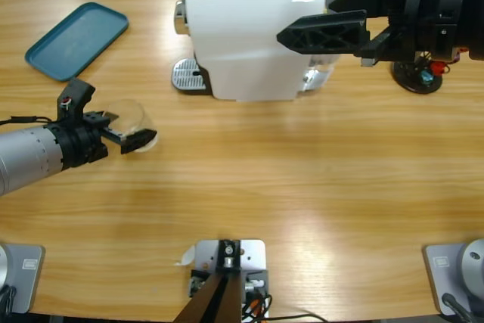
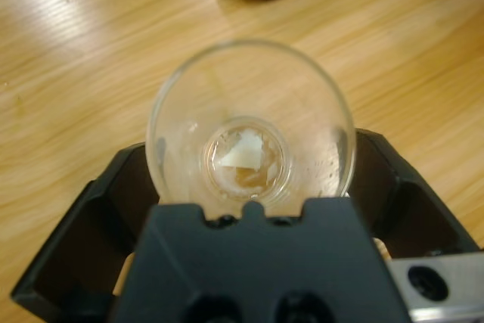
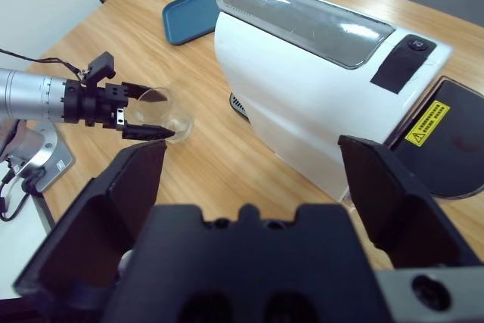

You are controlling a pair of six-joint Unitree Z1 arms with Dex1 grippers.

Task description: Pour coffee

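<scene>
We see bare wood across the table (image 1: pixel 302 187) from its middle to the near edge, free for any pass. At the far side the white coffee machine (image 1: pixel 242 35) blocks the centre, its drip tray (image 1: pixel 187 76) jutting toward the teal tray (image 1: pixel 76 39), open wood between them. The left gripper (image 1: pixel 130 138) with its glass (image 1: pixel 132 117) occupies the left side; the right gripper (image 1: pixel 321 33) hangs over the machine's right end

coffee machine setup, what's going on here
The left gripper holds a clear glass tumbler upright over the wooden table, left of the white coffee machine. A small trace of amber-brown coffee sits at the glass's bottom. The right gripper hangs open above the machine, holding nothing. A teal tray lies at the back left.
</scene>
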